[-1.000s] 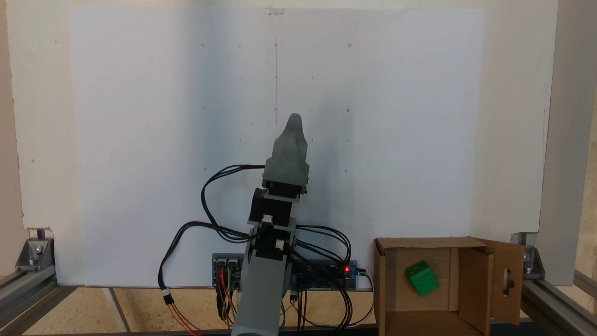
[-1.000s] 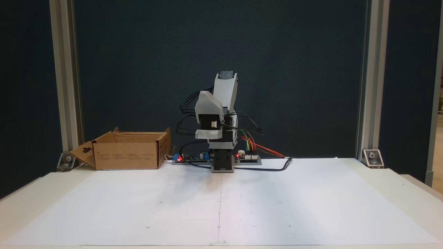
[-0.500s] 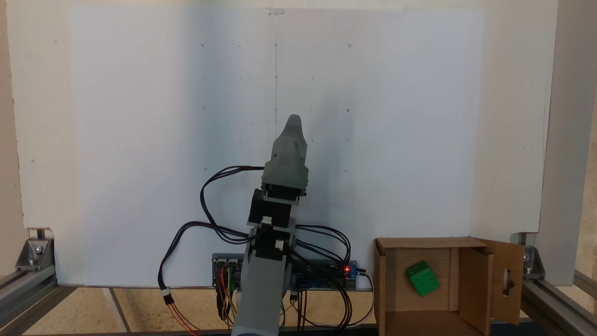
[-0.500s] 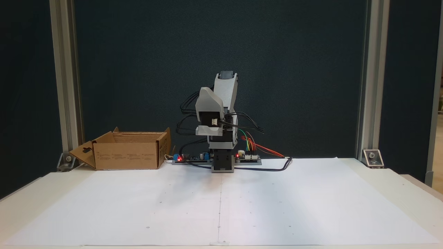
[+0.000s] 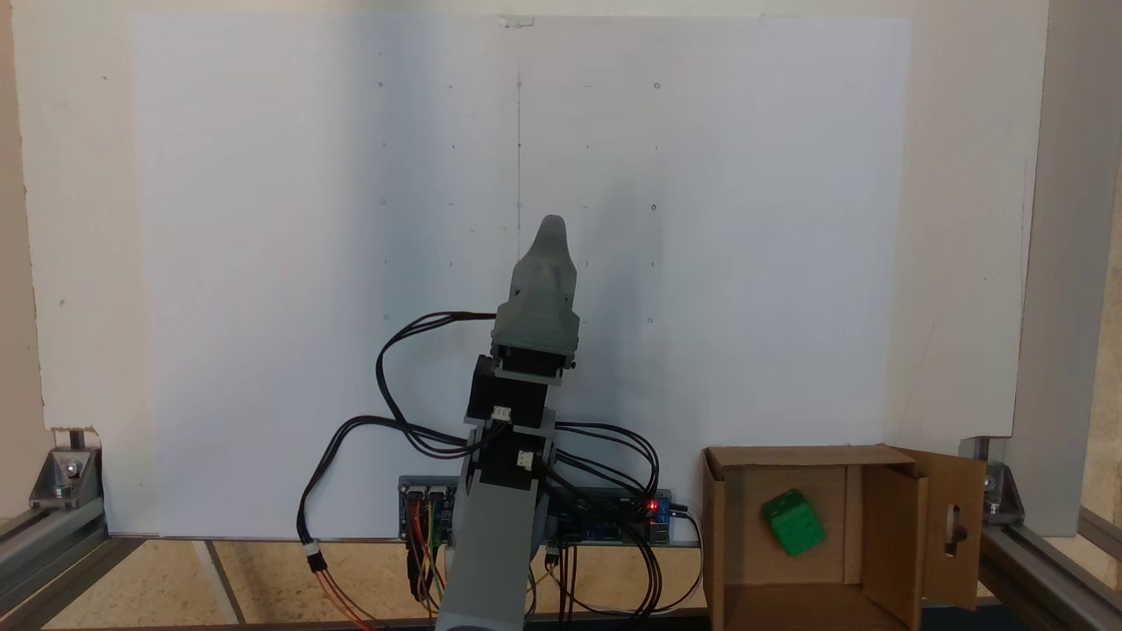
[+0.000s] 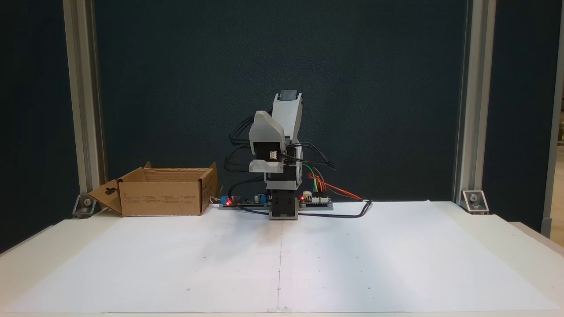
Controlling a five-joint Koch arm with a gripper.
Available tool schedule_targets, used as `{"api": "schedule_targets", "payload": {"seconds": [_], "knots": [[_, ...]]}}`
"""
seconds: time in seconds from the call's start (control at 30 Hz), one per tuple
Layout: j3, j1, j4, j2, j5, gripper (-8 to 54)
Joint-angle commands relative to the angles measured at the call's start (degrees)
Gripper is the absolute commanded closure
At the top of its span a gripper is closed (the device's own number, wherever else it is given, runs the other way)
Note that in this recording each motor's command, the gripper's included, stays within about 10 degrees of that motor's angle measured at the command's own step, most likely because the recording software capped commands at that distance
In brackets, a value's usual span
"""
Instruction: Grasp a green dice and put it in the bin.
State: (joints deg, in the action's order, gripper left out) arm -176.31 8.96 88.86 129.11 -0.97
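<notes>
One green dice [image 5: 793,522] lay on the floor of the cardboard box [image 5: 727,526], inside its walls and clear of the flap with the keyhole-shaped cut-out [image 5: 955,526], as the fixed view from above showed. Its upper face carried recessed pips of the same green. In a fixed view from the front, the box [image 6: 161,198] stood on the tabletop [image 6: 484,229] beside the arm's base, with the cut-out flap [image 6: 108,196] splayed outward on the side away from the arm. Small rows of print ran across the box's front wall, too fine to read. The arm was folded above its base, well apart from the box, and the end effector [image 5: 552,230] pointed away from the box over the white paper sheet [image 5: 745,219]. Its jaws lay one behind the other, so whether they were apart or together could not be told. Red lights glowed on the circuit boards [image 6: 315,200] beside the base.
</notes>
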Motion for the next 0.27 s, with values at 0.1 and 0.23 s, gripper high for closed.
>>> {"api": "schedule_targets", "payload": {"seconds": [0.1, 0.23], "knots": [[-2.90, -0.09, 3.34, 6.59, -1.76, 1.0], [-2.90, -0.09, 3.34, 6.59, -1.76, 0.9]]}}
